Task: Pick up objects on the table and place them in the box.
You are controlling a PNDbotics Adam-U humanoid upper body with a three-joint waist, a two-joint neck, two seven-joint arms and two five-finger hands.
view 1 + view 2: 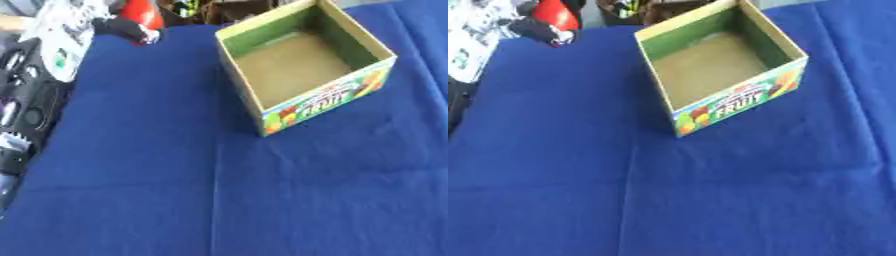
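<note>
Left eye view: the box (325,102) sits on the blue cloth (175,180) in the upper right part of the frame, open top up. It's turned askew to me, one bottom corner pointing toward the near edge. The near wall carries a fruit print in green, red and orange, and the right eye view lets me read "FRUIT" on it. The inner walls are green, the rim is pale and the floor is plain brown, fully visible from here. The cloth covers the whole table and has a few shallow creases, one running down from the box's near corner.

My left arm (31,95) comes in along the left edge: black segments low down, a pale silver section higher up. The left hand (129,28) is at the far left corner of the cloth, well apart from the box. It reads as dark with a light tip, pointing right.

A red thing (143,12) sits just above the hand, touching or overlapping it in both views. It is rounded and glossy, and that's all I can make out. The fingers look bunched next to it, but I can't tell whether they are clamped on it or just beside it, and I can't tell whether it rests on the cloth or is off it.

Beyond the far edge there's dark clutter that I can't resolve.
</note>
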